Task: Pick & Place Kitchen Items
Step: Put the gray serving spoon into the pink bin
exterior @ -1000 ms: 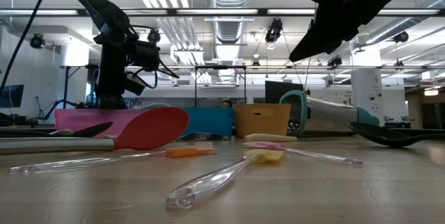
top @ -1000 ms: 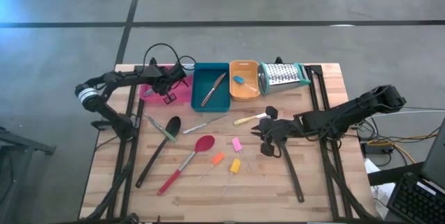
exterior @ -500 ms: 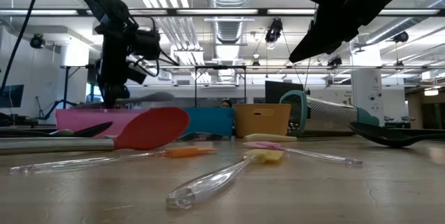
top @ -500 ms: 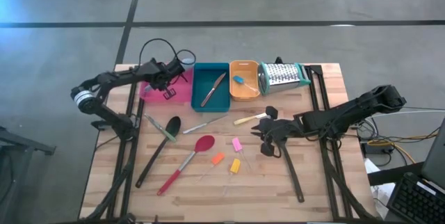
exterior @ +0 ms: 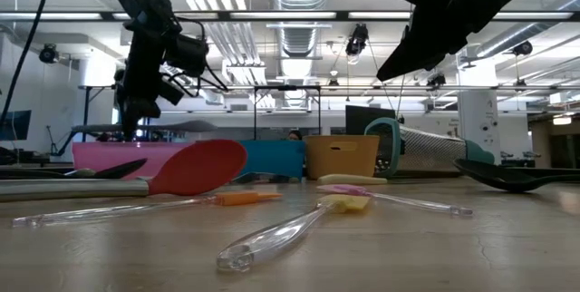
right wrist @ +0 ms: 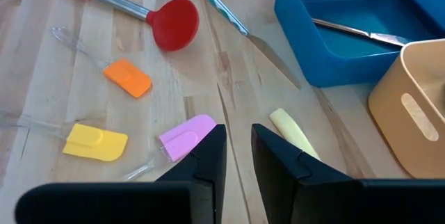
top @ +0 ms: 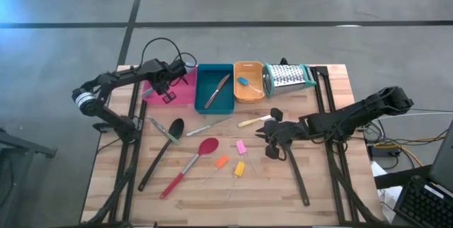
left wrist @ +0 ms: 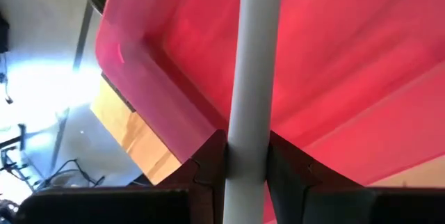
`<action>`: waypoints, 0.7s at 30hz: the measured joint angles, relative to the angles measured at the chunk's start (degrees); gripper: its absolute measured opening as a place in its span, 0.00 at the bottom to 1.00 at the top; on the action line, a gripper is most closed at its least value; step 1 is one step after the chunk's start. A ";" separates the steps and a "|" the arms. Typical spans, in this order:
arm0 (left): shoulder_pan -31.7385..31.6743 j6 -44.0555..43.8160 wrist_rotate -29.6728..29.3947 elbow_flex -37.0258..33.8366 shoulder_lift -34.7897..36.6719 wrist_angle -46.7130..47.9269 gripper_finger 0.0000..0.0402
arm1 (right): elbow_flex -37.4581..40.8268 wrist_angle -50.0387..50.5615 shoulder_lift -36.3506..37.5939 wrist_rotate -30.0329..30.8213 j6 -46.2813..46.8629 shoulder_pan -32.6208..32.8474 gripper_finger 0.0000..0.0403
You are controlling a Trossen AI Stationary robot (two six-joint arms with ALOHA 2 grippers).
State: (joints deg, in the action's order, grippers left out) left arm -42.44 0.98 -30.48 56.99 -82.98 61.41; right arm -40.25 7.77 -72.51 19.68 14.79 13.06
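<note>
Our left claw [left wrist: 247,175], clamped on a grey spatula handle [left wrist: 252,78], had drifted outward above the pink tray [top: 185,93], nearing release; our right claw [right wrist: 238,156] hovered near-closed, empty.

Bare counter [top: 205,203] lies open along the 6 o'clock edge and at the 7 o'clock corner; the 12 o'clock edge is walled by the pink tray [top: 182,93], teal tray [top: 228,105], orange tray [top: 249,98] and a grater [top: 289,76] lying on its side; mid-counter is cluttered by the red spoon [top: 190,163], black ladle [top: 161,151] and small spatulas [top: 240,168]; a black spoon [top: 294,176] bars the 4 o'clock side.
</note>
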 joint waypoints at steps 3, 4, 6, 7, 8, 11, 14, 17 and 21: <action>-0.02 -0.25 1.03 0.00 -0.41 -0.27 0.19 | 0.00 -0.20 0.00 0.00 0.00 0.00 0.17; -0.02 -0.24 1.05 0.00 -0.74 -0.10 0.19 | 0.00 -0.40 0.00 0.00 -0.03 0.00 0.18; 0.00 -0.34 1.15 0.00 -1.82 0.11 0.19 | 0.00 -0.81 0.00 0.00 -0.24 0.02 0.18; 0.00 -0.47 1.14 0.00 -2.43 0.08 0.19 | 0.02 -0.92 0.00 0.00 -0.24 0.04 0.19; 0.00 -0.48 1.19 0.00 -3.13 0.09 0.19 | 0.00 -0.88 0.00 0.00 -0.26 0.04 0.19; 0.00 -0.03 1.36 0.00 -5.36 0.08 0.19 | 0.00 -0.87 0.00 0.00 -0.42 0.04 0.20; -0.02 0.64 1.40 0.00 -7.66 0.11 0.19 | 0.00 -0.87 0.00 0.00 -0.46 0.04 0.20; 0.00 0.83 1.33 0.43 -9.87 0.33 0.19 | 0.00 -0.87 0.00 0.00 -1.19 0.04 0.20; -0.02 0.83 1.31 2.47 -12.79 0.35 0.19 | 0.00 -0.87 0.00 0.00 -1.51 0.04 0.18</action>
State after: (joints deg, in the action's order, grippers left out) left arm -42.46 1.81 -29.17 59.47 -95.77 61.76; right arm -40.25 6.90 -72.51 19.68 13.28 13.10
